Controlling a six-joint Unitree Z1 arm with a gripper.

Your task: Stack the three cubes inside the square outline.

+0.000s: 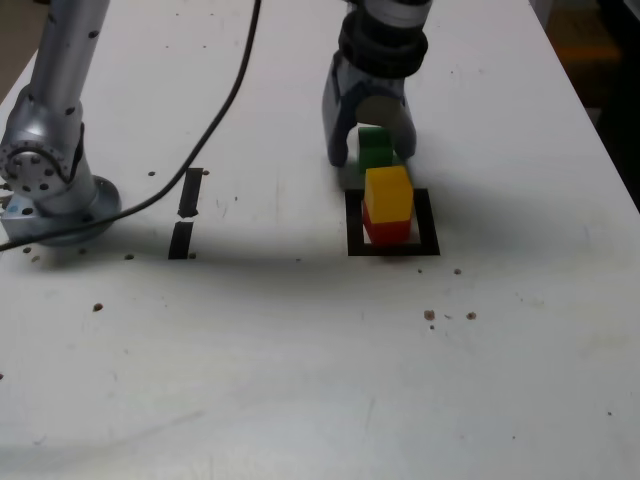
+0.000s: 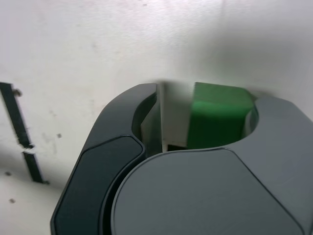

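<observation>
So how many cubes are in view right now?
3. The red cube sits in the square outline, the yellow cube on it, the green cube behind them between the gripper jaws.

Matt white table [image 1: 300, 380]; smooth cubes [image 1: 387, 192]; gripper [image 1: 372, 150] glossy plastic.

The hand [image 1: 372, 150] points down, jaws partly apart.

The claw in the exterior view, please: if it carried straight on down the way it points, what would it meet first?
Most likely the green cube, already between the claw's jaws; one jaw touches it, and a gap remains beside the other. Under it lies the white table.
</observation>
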